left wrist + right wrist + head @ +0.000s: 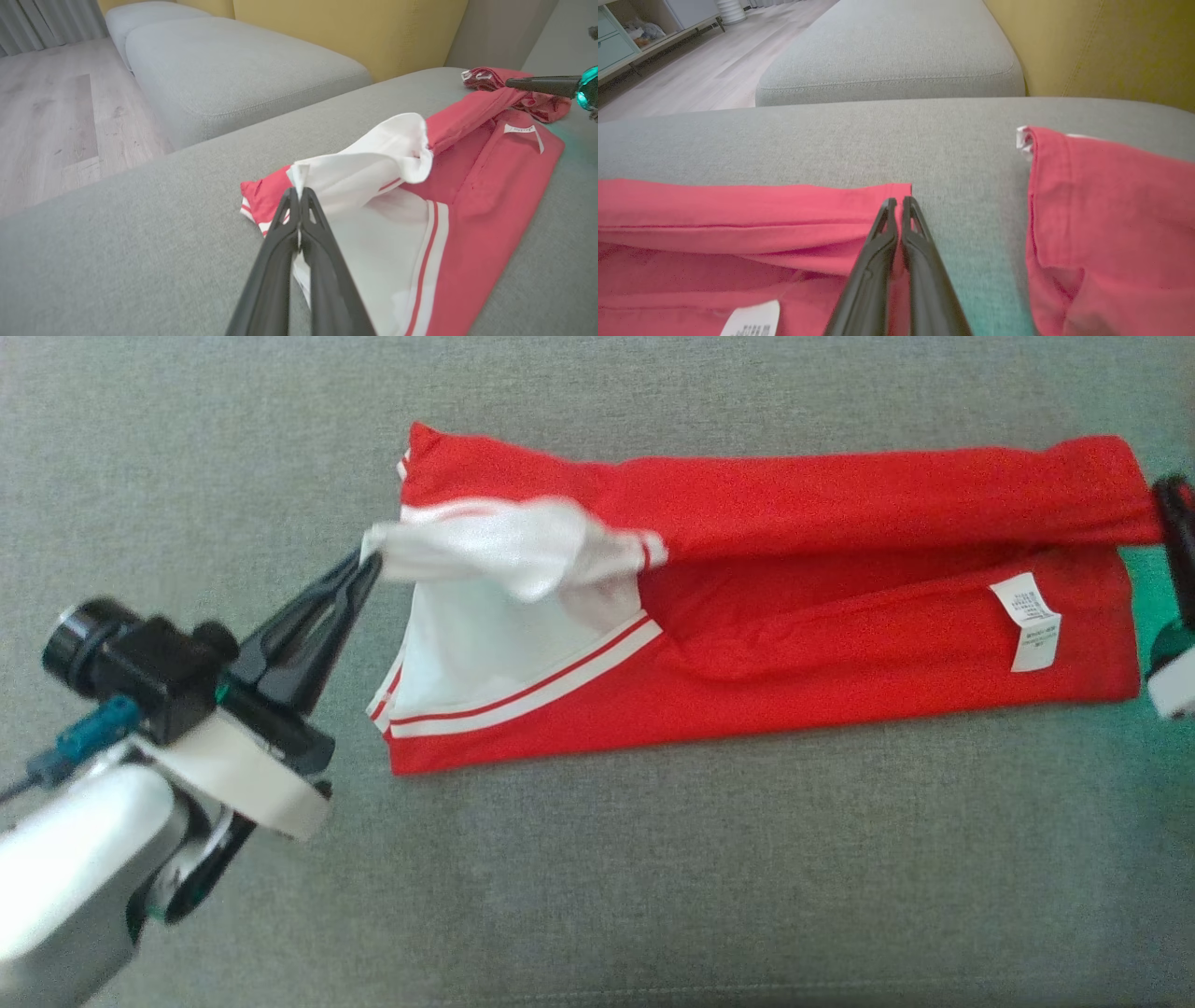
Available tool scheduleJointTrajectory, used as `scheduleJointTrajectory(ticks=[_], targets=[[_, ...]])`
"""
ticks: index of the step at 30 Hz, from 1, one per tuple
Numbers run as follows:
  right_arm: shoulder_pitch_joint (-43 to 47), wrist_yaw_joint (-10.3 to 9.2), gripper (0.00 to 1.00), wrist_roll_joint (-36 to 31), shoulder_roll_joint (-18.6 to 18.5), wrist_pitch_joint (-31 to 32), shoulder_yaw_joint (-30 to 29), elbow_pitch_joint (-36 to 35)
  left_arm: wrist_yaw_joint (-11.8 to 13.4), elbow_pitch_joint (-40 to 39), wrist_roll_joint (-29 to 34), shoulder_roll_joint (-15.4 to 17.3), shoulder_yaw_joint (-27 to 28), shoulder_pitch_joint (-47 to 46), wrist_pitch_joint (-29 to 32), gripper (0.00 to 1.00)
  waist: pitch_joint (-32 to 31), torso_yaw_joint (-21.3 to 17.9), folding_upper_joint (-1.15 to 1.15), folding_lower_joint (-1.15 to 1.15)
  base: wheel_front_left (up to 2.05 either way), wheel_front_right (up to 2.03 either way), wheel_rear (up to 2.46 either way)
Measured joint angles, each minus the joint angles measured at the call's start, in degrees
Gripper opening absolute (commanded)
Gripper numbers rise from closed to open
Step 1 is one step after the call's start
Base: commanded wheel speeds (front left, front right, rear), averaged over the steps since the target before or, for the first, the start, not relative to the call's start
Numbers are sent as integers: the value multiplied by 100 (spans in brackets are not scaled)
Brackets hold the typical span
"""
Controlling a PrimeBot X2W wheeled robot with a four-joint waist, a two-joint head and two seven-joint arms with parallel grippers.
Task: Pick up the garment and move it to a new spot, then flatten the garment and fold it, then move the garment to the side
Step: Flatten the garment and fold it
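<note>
The garment [840, 653] is red with a white panel and white stripes, and it lies stretched lengthwise on a grey cushion [597, 877]. My left gripper [369, 560] is shut on a white corner at the garment's left end, lifting that flap off the cushion. The left wrist view shows the white cloth pinched at the left gripper's tips [299, 191]. My right gripper [1167, 487] at the far right edge is shut on the red hem corner. In the right wrist view the right gripper [899, 203] pinches the folded red edge of the garment [738, 214].
A white care label [1027, 621] lies on the red cloth near the right end. More red cloth [1092, 219] lies just beyond the right gripper; I cannot tell if it is a separate piece. A second grey cushion [233, 70], yellow backrest [345, 28] and wooden floor [46, 116] surround the cushion.
</note>
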Motion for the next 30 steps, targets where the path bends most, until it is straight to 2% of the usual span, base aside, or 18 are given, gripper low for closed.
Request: scheduleJointTrajectory(ticks=[7,8,9,10,11,14,17,20,23,25,30], targets=[[658,0,0,-247,282,24,-382,-276,265,-119,-167,46,-62,442,-101,0,-9,-30,0,0,0,0,0],[709,0,25,-285,350,54,-450,-276,266,-138,-233,37,-73,500,-138,0,-10,-33,0,0,0,0,0],[762,0,95,-316,421,57,-509,-275,272,-146,-361,13,-70,570,-172,15,-10,-37,0,0,0,0,0],[795,0,100,-370,506,57,-570,-268,320,-136,-431,3,-73,643,-202,75,-11,-45,0,0,0,0,0],[820,0,100,-438,613,48,-665,-264,347,-105,-454,-12,-76,714,-225,100,-15,-54,0,0,0,0,0],[878,0,100,-621,968,-149,-1056,-207,486,30,-501,-194,-58,877,-411,100,-66,-58,0,0,0,0,0],[983,0,100,-733,1381,-444,-1525,-260,828,164,-478,-480,131,1036,-587,100,-178,-52,0,0,0,0,0],[1266,0,100,-870,1901,-677,-1900,-336,1222,343,-297,-932,565,1301,-664,100,-330,-48,0,0,0,0,0],[1525,0,100,-990,2323,-717,-2102,-331,1502,369,268,-1527,1248,1655,-672,100,-474,-25,0,0,0,0,0],[1559,0,100,-1087,2488,-719,-2201,-255,1617,364,746,-1911,1641,1926,-673,100,-557,0,0,0,0,0,0],[1472,0,100,-1268,2666,-689,-2610,56,1581,324,1770,-2704,2284,2735,-680,100,-699,142,0,-1,0,0,0]])
